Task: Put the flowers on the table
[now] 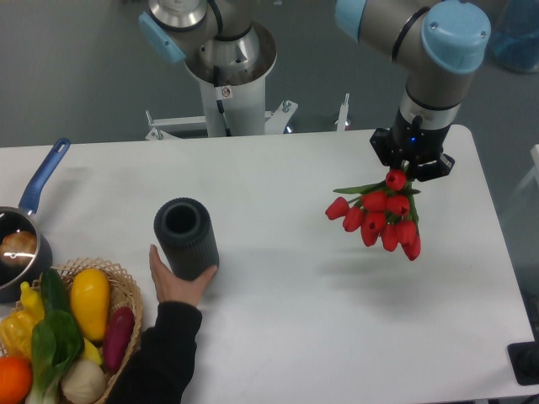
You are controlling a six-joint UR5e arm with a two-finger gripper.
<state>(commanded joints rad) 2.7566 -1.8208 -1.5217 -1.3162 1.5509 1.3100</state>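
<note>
The black two-finger gripper points down over the right part of the white table, its jaws closed on the green stems of a bunch of red artificial tulips — the blooms hang just below and slightly left of the jaws, above the tabletop. Well apart to the left, a person's hand touches a dark ribbed cylindrical vase beside a wicker basket of vegetables

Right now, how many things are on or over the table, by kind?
Flower bunch: 1, tulips held by the claw
Vase: 1, dark cylinder
Basket: 1, wicker basket
Pan: 1, blue-handled pan
Total: 4
</note>
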